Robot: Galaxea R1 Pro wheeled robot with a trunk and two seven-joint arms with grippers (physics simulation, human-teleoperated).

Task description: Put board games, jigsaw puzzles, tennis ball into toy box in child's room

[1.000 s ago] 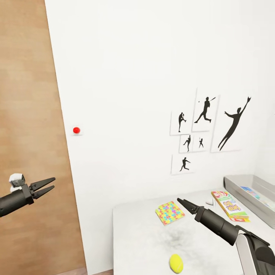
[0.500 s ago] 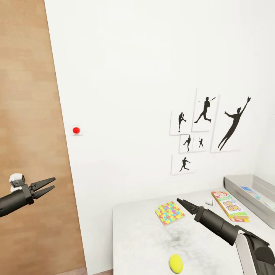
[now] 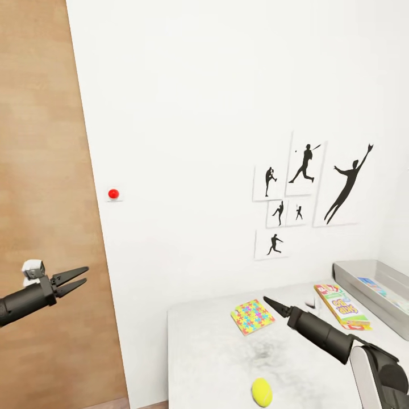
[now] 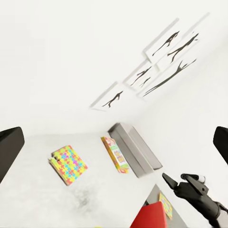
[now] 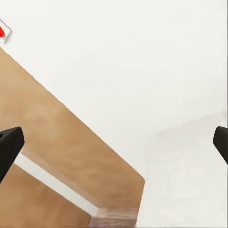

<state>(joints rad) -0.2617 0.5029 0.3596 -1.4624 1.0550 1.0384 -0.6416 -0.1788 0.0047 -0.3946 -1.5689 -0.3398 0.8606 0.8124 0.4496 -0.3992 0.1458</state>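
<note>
Left gripper wide open, in the air at left, before the wooden door. Right gripper open, above the table. On the table: puzzle just left of the right gripper, ball near, game right, touching the toy box at far right.

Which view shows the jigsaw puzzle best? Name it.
The left wrist view: the jigsaw puzzle lies whole and unobstructed on the table. The head view shows it smaller, its corner near the right gripper.
</note>
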